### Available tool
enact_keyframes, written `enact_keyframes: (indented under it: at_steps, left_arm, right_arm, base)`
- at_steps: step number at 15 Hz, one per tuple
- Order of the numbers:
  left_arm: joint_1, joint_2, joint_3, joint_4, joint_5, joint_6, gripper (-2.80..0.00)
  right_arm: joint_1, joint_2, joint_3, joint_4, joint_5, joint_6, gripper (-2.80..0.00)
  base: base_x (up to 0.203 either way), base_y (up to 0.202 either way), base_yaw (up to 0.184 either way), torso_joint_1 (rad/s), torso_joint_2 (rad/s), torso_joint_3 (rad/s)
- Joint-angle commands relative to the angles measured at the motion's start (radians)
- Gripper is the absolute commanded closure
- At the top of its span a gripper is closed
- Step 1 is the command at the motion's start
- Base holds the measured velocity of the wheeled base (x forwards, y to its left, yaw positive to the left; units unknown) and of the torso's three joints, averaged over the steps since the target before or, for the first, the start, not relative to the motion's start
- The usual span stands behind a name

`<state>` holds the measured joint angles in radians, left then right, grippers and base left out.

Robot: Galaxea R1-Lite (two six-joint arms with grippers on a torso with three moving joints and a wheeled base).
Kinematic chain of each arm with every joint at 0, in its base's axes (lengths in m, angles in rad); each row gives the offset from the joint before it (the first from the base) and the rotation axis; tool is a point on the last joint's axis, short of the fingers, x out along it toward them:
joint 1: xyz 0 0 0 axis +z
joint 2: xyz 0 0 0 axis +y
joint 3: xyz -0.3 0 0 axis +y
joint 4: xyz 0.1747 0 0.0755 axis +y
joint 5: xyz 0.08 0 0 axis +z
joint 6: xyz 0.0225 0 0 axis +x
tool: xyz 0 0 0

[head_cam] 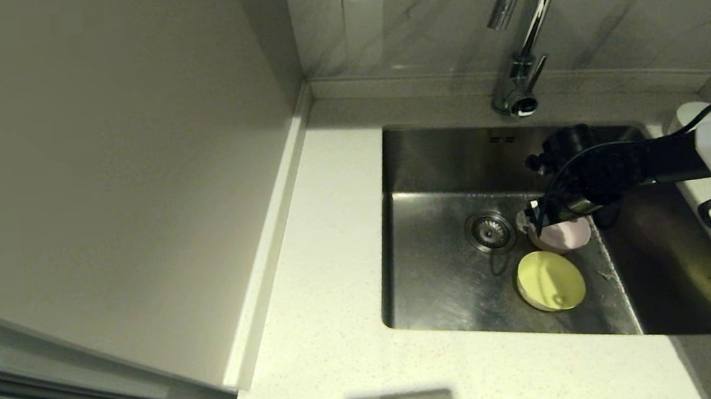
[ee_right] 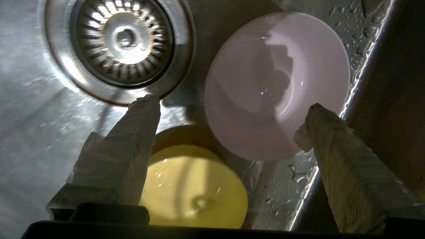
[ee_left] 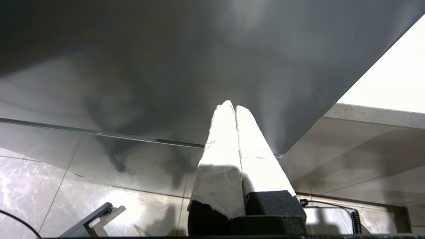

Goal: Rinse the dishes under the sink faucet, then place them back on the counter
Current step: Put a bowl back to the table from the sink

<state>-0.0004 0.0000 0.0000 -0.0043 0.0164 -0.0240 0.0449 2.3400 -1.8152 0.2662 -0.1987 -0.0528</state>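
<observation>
The right gripper (ee_right: 234,104) was spread wide over the pale pink bowl (ee_right: 277,83) on the sink (head_cam: 443,283) floor, next to the drain strainer (ee_right: 121,43); the pale yellow bowl (head_cam: 550,280) sat just beside. The left gripper (ee_left: 231,109) was parked, pinched closed on nothing.

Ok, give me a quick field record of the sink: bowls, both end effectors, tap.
pink bowl: on sink floor, beside drain
yellow bowl: on sink floor, nearer the robot than the pink one
white bowl: partly in view, on counter behind the right arm
right end effector: open, above pink bowl, gripping nothing
left end effector: shut, parked away from the sink
faucet: no water visible
counter: white bowl partly visible
</observation>
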Motion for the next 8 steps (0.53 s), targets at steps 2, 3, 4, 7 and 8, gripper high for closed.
enact_keyframes:
  at_steps: [2, 3, 4, 7, 8]
  left_arm:
    - [0.0, -0.002, 0.0, 0.0, 0.0, -0.001, 0.0]
    - [0.0, -0.002, 0.0, 0.0, 0.0, -0.001, 0.0]
    - [0.0, -0.002, 0.0, 0.0, 0.0, -0.001, 0.0]
    - [0.0, -0.002, 0.0, 0.0, 0.0, -0.001, 0.0]
    - [0.0, -0.002, 0.0, 0.0, 0.0, -0.001, 0.0]
  right_arm:
    - [-0.006, 0.072, -0.037, -0.002, -0.017, -0.002, -2.8]
    - [-0.007, 0.085, -0.053, -0.002, -0.023, -0.003, -2.8]
    - [-0.007, 0.092, -0.06, -0.002, -0.024, -0.009, -2.8]
    - [-0.007, 0.119, -0.096, -0.002, -0.03, -0.009, -2.8]
    - [-0.007, 0.132, -0.112, -0.002, -0.041, -0.01, -2.8]
  base:
    - [0.0, 0.0, 0.0, 0.0, 0.0, 0.0]
    - [0.0, 0.0, 0.0, 0.0, 0.0, 0.0]
    - [0.0, 0.0, 0.0, 0.0, 0.0, 0.0]
    - [0.0, 0.0, 0.0, 0.0, 0.0, 0.0]
    - [0.0, 0.0, 0.0, 0.0, 0.0, 0.0]
